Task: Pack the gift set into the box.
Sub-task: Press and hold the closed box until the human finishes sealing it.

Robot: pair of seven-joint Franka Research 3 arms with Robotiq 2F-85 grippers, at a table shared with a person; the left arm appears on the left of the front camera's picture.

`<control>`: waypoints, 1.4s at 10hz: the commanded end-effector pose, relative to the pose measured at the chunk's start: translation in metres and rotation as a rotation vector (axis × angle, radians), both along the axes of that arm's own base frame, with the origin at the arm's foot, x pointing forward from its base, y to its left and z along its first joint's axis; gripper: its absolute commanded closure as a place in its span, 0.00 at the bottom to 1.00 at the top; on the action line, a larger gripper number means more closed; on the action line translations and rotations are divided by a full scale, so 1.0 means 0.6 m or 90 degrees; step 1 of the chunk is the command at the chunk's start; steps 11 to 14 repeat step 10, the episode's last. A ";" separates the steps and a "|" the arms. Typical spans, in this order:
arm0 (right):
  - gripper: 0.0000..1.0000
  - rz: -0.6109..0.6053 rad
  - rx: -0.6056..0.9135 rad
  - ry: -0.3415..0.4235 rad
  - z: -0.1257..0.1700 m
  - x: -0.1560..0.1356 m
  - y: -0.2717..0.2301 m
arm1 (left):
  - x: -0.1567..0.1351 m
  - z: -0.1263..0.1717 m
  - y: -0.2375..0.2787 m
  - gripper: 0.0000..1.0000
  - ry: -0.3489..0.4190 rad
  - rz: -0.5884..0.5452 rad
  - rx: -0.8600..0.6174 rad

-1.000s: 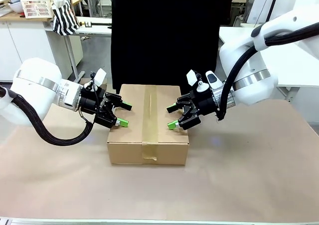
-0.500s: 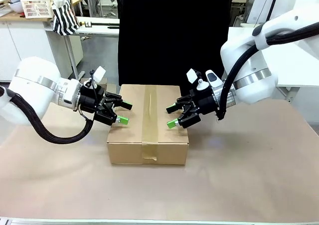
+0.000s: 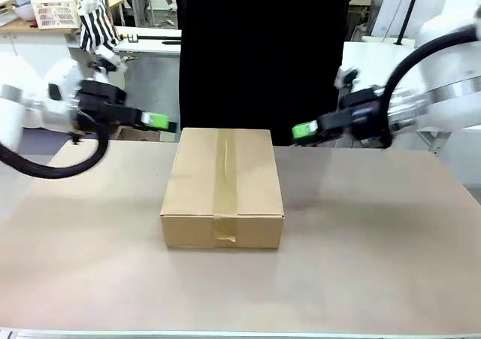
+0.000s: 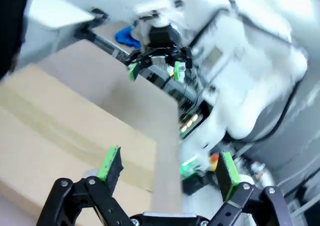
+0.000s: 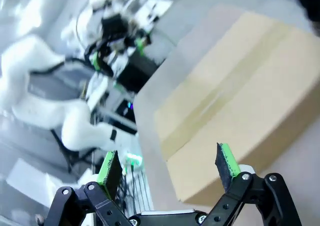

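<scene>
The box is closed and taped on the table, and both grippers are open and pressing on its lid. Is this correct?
Not quite. The box is closed and taped, and both grippers are open, but neither presses on it. In the front view the left gripper and the right gripper are beside the box, off to its left and right and apart from it.

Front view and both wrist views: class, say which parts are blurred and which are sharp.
Front view: the box and table are sharp, while the left gripper and right gripper are smeared. Left wrist view: its own fingers are crisp, the box and background streaked. Right wrist view: its fingers are crisp, everything beyond soft.
</scene>
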State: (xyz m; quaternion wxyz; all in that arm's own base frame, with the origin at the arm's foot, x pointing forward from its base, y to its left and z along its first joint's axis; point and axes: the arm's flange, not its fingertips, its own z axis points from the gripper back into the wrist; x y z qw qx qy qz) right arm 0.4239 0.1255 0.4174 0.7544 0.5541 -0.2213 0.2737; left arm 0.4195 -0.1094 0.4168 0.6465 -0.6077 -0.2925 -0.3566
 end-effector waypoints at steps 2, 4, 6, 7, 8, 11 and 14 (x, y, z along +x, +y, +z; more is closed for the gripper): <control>0.00 -0.206 0.015 0.010 0.032 -0.056 -0.146 | -0.088 0.016 0.105 0.00 0.193 0.219 -0.094; 0.00 -0.144 0.016 0.017 0.032 -0.035 -0.136 | -0.049 0.002 0.086 0.00 0.153 0.118 -0.035; 0.00 -0.144 0.016 0.017 0.032 -0.035 -0.136 | -0.049 0.002 0.086 0.00 0.153 0.118 -0.035; 0.00 -0.144 0.016 0.017 0.032 -0.035 -0.136 | -0.049 0.002 0.086 0.00 0.153 0.118 -0.035; 0.00 -0.144 0.016 0.017 0.032 -0.035 -0.136 | -0.049 0.002 0.086 0.00 0.153 0.118 -0.035; 0.00 -0.144 0.016 0.017 0.032 -0.035 -0.136 | -0.049 0.002 0.086 0.00 0.153 0.118 -0.035; 0.00 -0.144 0.016 0.017 0.032 -0.035 -0.136 | -0.049 0.002 0.086 0.00 0.153 0.118 -0.035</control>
